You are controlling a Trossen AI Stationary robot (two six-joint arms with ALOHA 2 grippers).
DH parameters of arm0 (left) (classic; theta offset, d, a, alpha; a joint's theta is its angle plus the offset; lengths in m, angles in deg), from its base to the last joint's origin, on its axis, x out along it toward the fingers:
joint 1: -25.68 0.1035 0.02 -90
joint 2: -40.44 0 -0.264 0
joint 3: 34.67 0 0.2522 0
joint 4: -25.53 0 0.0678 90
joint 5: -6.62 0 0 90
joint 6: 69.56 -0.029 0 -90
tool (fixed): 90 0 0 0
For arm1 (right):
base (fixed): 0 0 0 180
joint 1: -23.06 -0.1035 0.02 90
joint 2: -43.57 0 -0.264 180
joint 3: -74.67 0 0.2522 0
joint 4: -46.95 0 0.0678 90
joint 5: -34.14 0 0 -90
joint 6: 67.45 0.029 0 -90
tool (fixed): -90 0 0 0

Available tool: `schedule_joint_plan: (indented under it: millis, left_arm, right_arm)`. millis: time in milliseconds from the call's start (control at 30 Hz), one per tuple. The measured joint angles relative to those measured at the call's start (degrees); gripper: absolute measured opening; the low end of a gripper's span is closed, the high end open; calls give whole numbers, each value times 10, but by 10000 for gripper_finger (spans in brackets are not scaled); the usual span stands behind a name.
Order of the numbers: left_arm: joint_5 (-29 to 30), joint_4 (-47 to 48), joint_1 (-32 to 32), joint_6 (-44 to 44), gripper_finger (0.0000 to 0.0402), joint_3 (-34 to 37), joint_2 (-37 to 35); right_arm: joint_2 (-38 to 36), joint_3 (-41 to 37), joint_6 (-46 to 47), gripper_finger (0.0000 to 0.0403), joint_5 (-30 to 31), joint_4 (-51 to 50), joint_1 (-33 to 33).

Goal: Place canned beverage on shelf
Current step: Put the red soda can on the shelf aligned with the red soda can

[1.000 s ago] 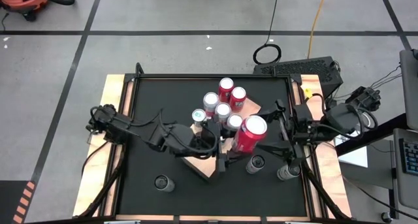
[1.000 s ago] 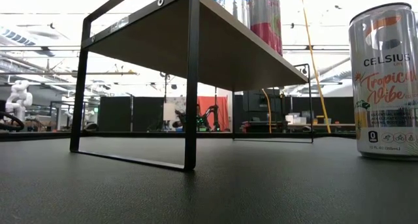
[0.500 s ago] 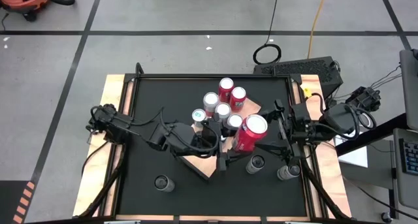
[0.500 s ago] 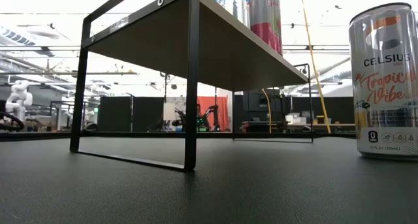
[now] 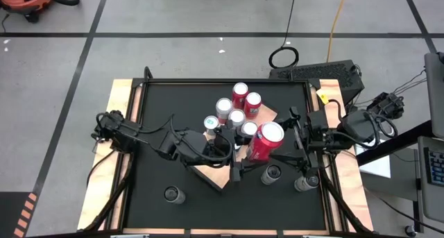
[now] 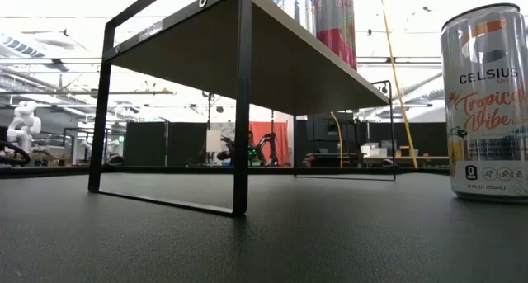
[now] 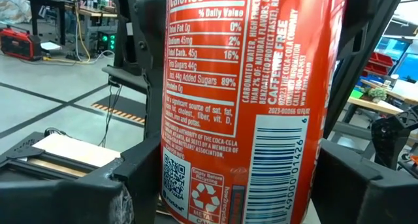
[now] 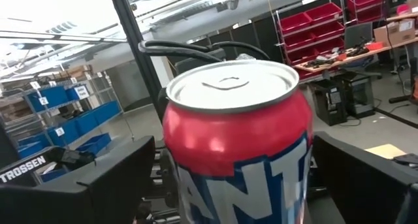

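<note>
The shelf [image 5: 216, 177] carries several cans already. Above its edge, the big red can [image 5: 266, 142] hangs between both arms. The left gripper [image 7: 222, 185] grasps its lower body; the right gripper [image 8: 225, 178] stands wide around it. It looks rigid, smooth, rather heavy; best to hold mid-body.

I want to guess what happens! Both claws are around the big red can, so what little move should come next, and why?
Probably the right gripper should close on the red can. It stands open on either side of the can's top, while the left gripper grips the can lower down, so this looks like a handover.
</note>
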Motion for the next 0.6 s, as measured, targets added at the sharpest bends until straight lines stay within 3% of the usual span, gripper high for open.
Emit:
schedule_joint_plan:
  millis: [600]
  left_arm:
    - [1, 0, 3, 2, 292, 0, 0]
  right_arm:
    - [3, 0, -10, 377, 0, 26, 12]
